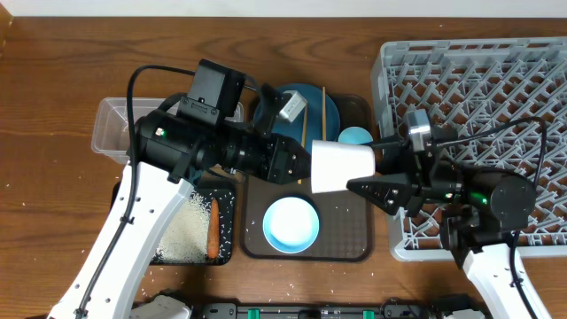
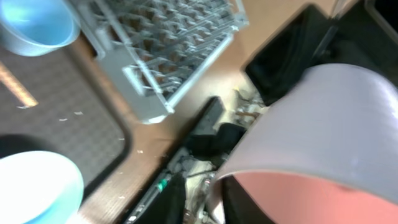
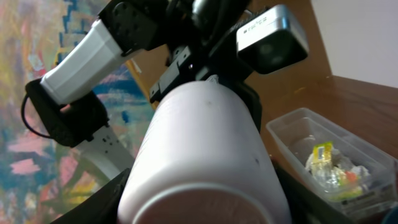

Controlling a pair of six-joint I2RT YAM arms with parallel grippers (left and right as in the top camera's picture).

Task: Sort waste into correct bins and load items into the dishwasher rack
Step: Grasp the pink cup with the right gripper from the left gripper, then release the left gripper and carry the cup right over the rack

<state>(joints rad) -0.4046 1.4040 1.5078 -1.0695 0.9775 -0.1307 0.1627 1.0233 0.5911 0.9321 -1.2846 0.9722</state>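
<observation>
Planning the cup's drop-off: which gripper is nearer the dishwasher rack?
Right. The right gripper sits just beside the dishwasher rack's left edge; the left gripper is farther left, beyond the pale pink cup.

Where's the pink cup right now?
Overhead, the pale pink cup hangs sideways at centre between the left end effector and right end effector, over the brown tray.

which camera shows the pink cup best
Overhead: the pink cup appears whole, on its side above the brown tray. The left wrist gives only a blurred close-up of its rim and pink inside; the right wrist shows just its base and wall.
</observation>
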